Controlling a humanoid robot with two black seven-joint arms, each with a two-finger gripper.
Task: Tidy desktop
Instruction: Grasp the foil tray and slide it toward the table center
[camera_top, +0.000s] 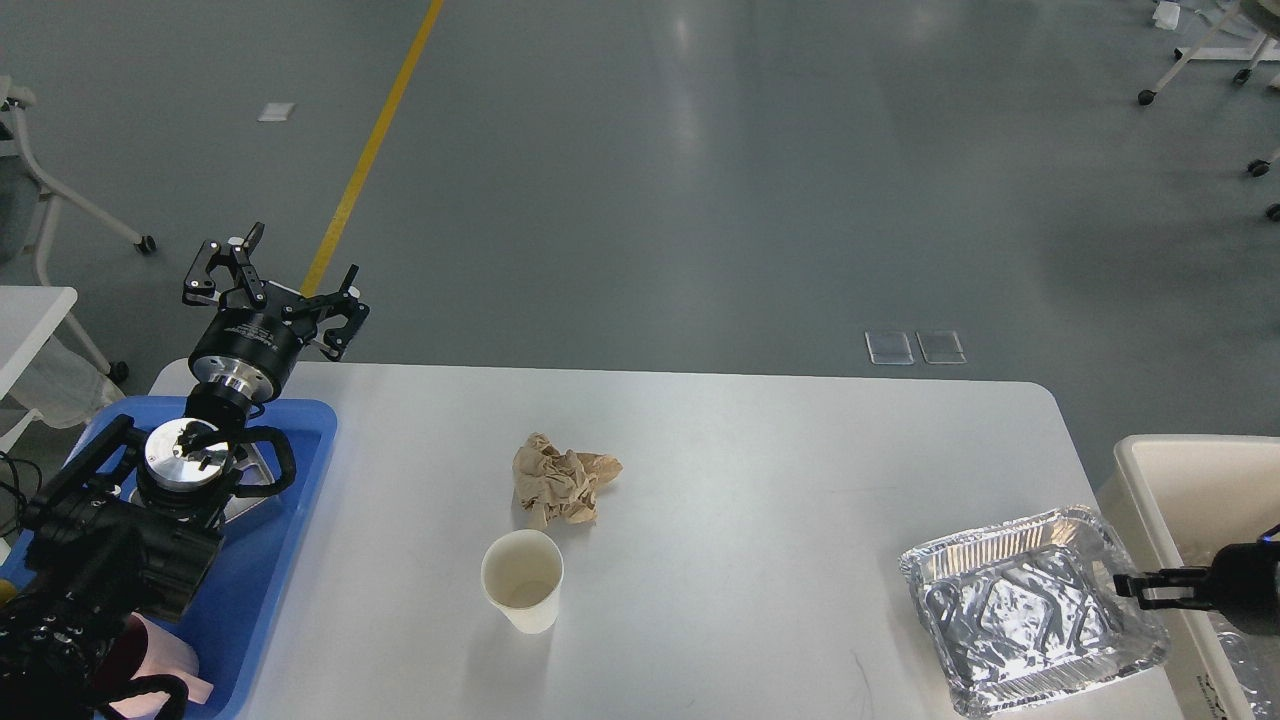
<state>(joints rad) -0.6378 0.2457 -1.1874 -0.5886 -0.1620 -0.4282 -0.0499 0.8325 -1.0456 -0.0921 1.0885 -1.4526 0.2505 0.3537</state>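
The desktop (760, 470) is a wide white-grey tabletop with rounded corners. On it lie a crumpled brown paper (560, 482), an upright empty white paper cup (523, 580) just in front of the paper, and an empty foil tray (1030, 610) at the right front. My left gripper (275, 278) is open and empty, raised above the table's far left corner, over the blue tray. My right gripper (1135, 589) comes in from the right, its narrow fingers at the foil tray's right rim; it is shut.
A blue plastic tray (290, 500) lies on the table's left end under my left arm, with a pink-white item (170, 665) at its front. A cream bin (1190, 480) stands off the right edge. A small white side table (30, 310) and wheeled frames stand around.
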